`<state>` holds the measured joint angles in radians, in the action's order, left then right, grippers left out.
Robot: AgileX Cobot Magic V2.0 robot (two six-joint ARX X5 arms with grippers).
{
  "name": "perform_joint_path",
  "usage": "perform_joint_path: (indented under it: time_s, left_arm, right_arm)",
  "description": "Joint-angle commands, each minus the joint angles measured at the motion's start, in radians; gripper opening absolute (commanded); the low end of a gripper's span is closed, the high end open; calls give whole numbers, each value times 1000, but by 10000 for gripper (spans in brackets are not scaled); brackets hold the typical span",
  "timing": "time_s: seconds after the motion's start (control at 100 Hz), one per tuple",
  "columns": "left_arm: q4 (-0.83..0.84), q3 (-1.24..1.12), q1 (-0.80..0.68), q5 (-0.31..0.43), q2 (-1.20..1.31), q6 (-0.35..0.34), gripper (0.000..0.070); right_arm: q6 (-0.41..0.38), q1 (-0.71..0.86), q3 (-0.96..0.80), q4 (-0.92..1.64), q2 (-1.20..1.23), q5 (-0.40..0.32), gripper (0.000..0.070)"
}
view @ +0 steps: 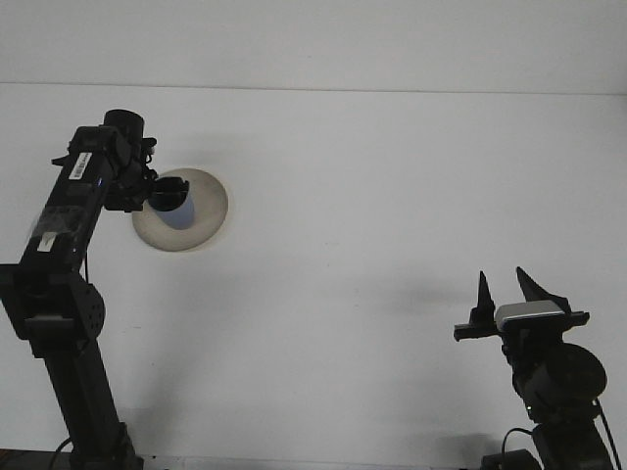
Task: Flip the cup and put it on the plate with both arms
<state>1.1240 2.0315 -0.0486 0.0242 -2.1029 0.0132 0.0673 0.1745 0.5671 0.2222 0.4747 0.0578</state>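
Note:
A pale round plate (201,220) lies on the white table at the upper left. A small bluish-white cup (180,215) stands on its left half. My left gripper (168,194) reaches in from the left and sits right at the cup's top, covering its upper part, so its hold on the cup is hidden. My right gripper (502,276) is far off at the lower right, pointing up and open, with nothing in it.
The left arm's black column (69,323) rises along the left edge. The right arm's base (554,382) fills the lower right corner. The table's far edge (392,90) runs along the top.

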Motion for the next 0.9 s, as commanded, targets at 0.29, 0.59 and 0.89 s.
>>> perform_joint_path:
  time_s: [0.29,0.59,0.89]
  left_arm:
    - [143,217,-3,-2,29,25,463]
    - [150,153,21,-2,254,25,463]
    - [-45,-294,44,-2,636,44,463]
  right_arm:
    - [1,1,4,-1,4,3,377]
    - [1,1,4,10,4,4,377]
    - [1,1,4,10,4,4,377]
